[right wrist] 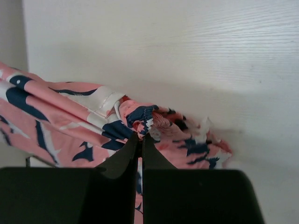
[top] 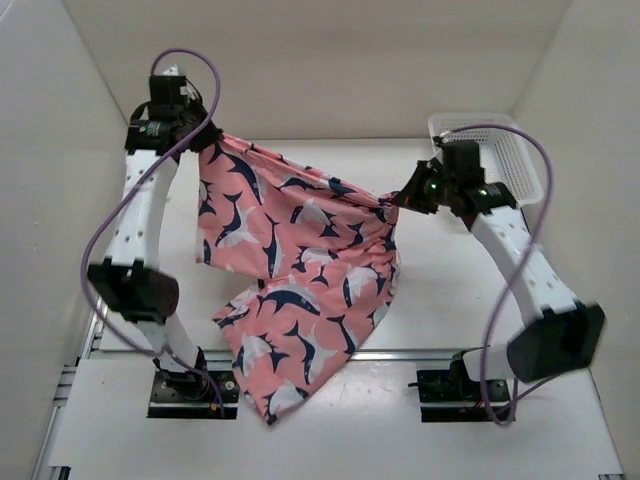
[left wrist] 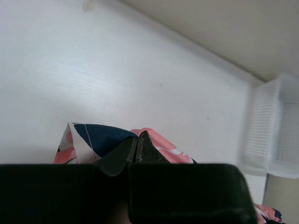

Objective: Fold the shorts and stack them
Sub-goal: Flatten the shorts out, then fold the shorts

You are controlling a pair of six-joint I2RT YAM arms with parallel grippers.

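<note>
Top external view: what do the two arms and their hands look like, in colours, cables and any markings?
The left arm and right arm have white shells dotted with small holes, black joints, and a looping purple cable each. The left hand and right hand are black, their fingers tapering to points. A green light glows near the right wrist. No readable markings.

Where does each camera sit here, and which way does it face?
Top external: above and behind the bases, looking down at the table; both arms show, the shorts stretched between them.
Left wrist: on the left arm, looking along the left gripper, shut on a shorts corner, toward the basket.
Right wrist: on the right arm, looking along the right gripper, shut on bunched shorts, over the table.
Shared: top and left wrist both show the basket.
</note>
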